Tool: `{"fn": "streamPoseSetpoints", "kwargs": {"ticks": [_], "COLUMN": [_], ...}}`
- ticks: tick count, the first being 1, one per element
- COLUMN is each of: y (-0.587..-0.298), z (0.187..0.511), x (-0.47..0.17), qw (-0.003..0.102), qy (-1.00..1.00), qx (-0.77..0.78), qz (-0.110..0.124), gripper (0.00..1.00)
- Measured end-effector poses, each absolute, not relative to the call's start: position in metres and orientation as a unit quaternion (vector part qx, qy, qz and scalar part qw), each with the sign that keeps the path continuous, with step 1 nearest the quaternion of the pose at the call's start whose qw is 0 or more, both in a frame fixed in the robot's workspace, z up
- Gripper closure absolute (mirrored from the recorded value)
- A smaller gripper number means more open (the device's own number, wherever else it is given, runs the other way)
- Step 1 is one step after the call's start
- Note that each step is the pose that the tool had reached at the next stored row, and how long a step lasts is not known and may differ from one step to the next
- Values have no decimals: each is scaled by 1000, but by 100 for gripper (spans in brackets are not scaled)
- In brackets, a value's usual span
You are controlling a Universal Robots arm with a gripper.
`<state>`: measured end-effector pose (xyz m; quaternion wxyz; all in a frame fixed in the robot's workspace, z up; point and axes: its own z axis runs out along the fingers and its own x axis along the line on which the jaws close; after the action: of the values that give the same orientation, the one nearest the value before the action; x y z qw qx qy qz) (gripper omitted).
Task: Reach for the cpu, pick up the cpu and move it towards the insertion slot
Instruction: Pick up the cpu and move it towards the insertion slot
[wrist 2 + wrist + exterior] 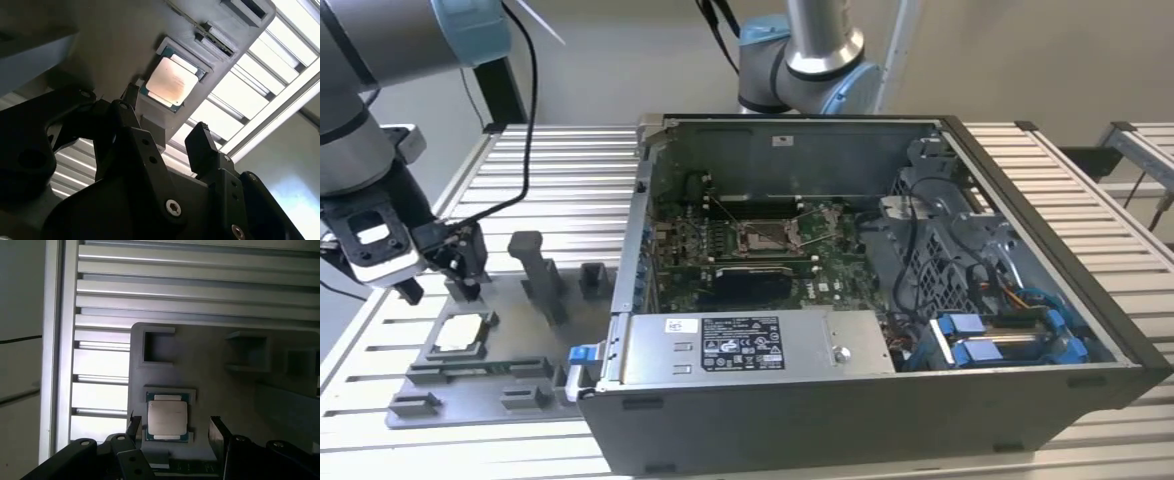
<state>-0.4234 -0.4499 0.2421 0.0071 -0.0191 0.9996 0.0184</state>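
Cpu (167, 419) lies flat, metal top up, beneath spread tool (175, 424).

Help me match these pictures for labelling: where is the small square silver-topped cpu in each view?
Exterior view: cpu in the grey plastic tray, at the exterior view's left.
Second wrist view: cpu beyond the open black claw.
First wrist view: cpu seen between the claw's fingers.
Shared landmark: the tray.

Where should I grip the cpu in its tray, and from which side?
Best grip the cpu by two opposite edges, coming straight down from above. It lies flat in a recess of the grey tray, so only its top and edges are exposed. Open fingers flank it in the first wrist view.
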Motion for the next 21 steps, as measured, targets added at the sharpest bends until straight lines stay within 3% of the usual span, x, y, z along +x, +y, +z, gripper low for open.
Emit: {"fn": "streamPoseSetpoints", "kwargs": {"ticks": [21], "y": [-451], "z": [217], "x": [-424], "qw": [7], "qy": [1000], "qx": [-20], "qz": [18], "gripper": [0]}}
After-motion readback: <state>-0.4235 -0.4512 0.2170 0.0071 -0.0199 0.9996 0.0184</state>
